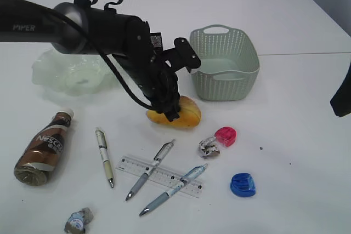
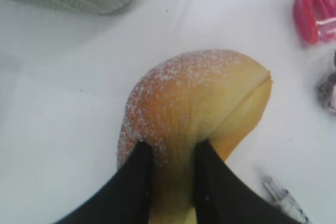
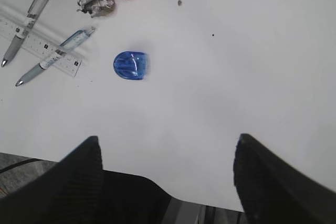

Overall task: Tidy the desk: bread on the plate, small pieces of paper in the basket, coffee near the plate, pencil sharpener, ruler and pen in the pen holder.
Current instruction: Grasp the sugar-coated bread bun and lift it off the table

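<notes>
Bread (image 2: 194, 108) is being pinched by the left gripper (image 2: 173, 153) just beside the basket (image 1: 225, 64); squeezing lightly should avoid crushing. Right gripper (image 3: 168, 153) is hanging wide open, holding nothing.

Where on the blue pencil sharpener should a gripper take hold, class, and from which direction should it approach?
Grip the blue pencil sharpener across its two short straight sides, coming straight down from above. It lies flat and low on the desk, so a sideways approach would likely scrape the surface. It has bare space all round, and the open right gripper is probably best placed.
</notes>
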You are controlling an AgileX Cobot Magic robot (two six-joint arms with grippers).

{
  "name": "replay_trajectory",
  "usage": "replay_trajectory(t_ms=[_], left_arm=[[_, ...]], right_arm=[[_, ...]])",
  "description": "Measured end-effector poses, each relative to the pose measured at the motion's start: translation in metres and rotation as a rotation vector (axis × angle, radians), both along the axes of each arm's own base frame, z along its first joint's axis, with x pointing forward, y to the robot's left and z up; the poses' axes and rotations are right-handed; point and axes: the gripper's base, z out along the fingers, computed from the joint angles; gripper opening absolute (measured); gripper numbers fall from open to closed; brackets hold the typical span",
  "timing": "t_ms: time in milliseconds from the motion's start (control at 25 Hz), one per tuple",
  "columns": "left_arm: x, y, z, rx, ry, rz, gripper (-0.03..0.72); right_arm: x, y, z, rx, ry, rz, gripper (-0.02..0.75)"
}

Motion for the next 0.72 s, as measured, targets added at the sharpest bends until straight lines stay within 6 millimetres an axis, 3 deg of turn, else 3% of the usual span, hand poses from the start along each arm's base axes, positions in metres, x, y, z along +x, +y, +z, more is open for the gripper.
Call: replay_trajectory(t_ms=[320,720], left_arm=[[-0.012,0.008,0.024,0.029,0.091,0.057,0.152],[-0.019,0.027,0.047,0.106,0.15,0.328,0.152]], right_arm=[[0.0,0.0,0.0,0.0,0.0,0.0,0.569],[0.0,0.0,0.0,0.0,0.0,0.0,0.568]])
